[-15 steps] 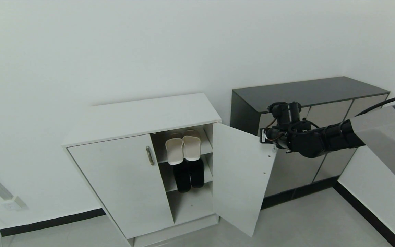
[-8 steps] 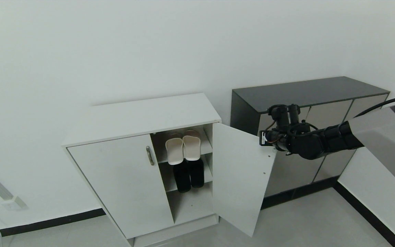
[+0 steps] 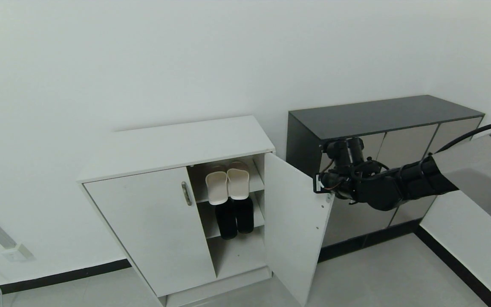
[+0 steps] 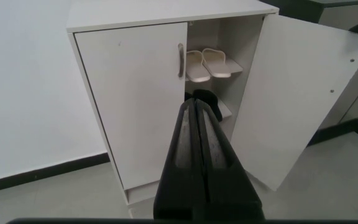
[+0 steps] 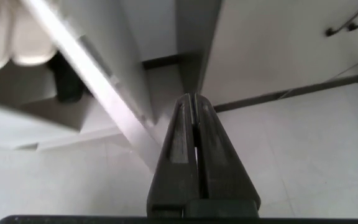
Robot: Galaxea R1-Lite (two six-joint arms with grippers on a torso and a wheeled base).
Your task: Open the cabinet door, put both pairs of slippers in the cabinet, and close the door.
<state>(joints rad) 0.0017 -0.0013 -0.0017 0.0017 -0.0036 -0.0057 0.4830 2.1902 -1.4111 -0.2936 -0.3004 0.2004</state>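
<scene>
Head view: my right claw [image 3: 319, 186] rests against the free edge of the open cabinet door [image 3: 292, 221]; one white pair of slippers [image 3: 227, 184] is shelved above one black pair [image 3: 235, 217]. Left wrist: my left claw [image 4: 196, 104] clenched, empty, facing the cabinet [image 4: 129, 99]. Right wrist: right claw clenched on nothing

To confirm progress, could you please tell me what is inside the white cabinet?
White slippers sit on the upper shelf, black slippers on the shelf below. The closed left door hides the other half of the cabinet.

Black jointed arm [image 3: 394, 187] — looping cable [image 3: 471, 132], tapered black right tool [image 5: 195, 99]
</scene>
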